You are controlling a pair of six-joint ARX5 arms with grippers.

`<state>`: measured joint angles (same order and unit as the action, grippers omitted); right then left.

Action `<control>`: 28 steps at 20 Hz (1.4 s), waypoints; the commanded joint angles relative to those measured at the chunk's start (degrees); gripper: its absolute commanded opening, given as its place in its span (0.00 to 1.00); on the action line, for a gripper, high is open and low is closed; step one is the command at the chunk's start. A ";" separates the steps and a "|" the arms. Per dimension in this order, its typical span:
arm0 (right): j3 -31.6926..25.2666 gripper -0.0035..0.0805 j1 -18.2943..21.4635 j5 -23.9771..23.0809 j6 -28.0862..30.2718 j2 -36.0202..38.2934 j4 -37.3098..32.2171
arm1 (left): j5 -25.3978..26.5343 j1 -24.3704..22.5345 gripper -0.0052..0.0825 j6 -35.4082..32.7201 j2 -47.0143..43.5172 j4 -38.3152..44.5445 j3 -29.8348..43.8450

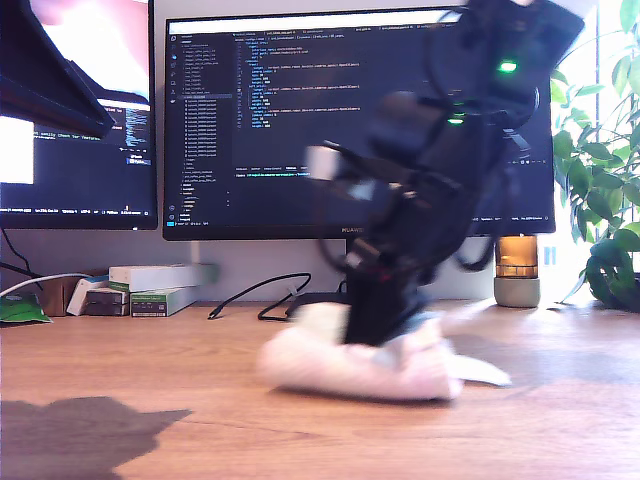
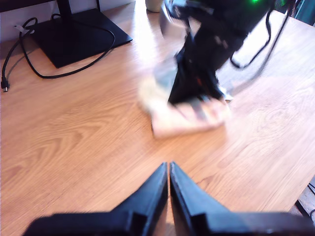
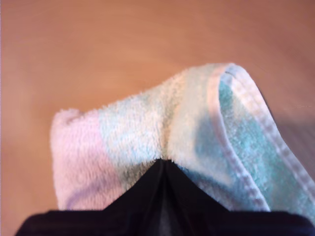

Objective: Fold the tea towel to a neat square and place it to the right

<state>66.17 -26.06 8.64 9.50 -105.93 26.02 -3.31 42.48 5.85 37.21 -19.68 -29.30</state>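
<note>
Keep second gripper point(image 3: 165, 164) clenched on the fluffy white, pink-and-mint terry tea towel point(image 1: 355, 365), bunched mid-desk on the wooden desk point(image 1: 150, 380); carry edge over squarely, first gripper point(image 2: 169, 169) closed empty, clear.

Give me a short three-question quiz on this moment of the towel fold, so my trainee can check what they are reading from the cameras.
1. True or false: my first gripper is holding the tea towel.
2. Which gripper is closed on the towel: A) my first gripper, B) my second gripper, C) neither?
3. Fill in: in the first wrist view, the looping black cable lies beside the black monitor ____.

Key:
1. False. It is shut, empty and well clear of the towel, over bare desk.
2. B. Its jaws pinch the folded terry cloth.
3. Stand.
</note>
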 commanded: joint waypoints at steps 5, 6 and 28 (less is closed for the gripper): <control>-11.26 0.03 7.34 -11.26 -14.93 -4.02 7.87 | -0.02 -0.11 0.04 0.13 -0.17 0.39 0.98; -13.49 0.03 8.13 -12.00 -16.33 -3.30 7.63 | -0.04 -0.11 0.04 0.13 -0.17 0.39 0.98; -29.14 0.03 14.95 -17.84 -31.61 29.64 4.46 | -0.74 -0.11 0.04 1.22 -0.17 1.88 0.98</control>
<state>38.00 -11.49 -9.41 -22.26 -76.60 31.27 -3.97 42.48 6.94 37.21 -18.59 -29.30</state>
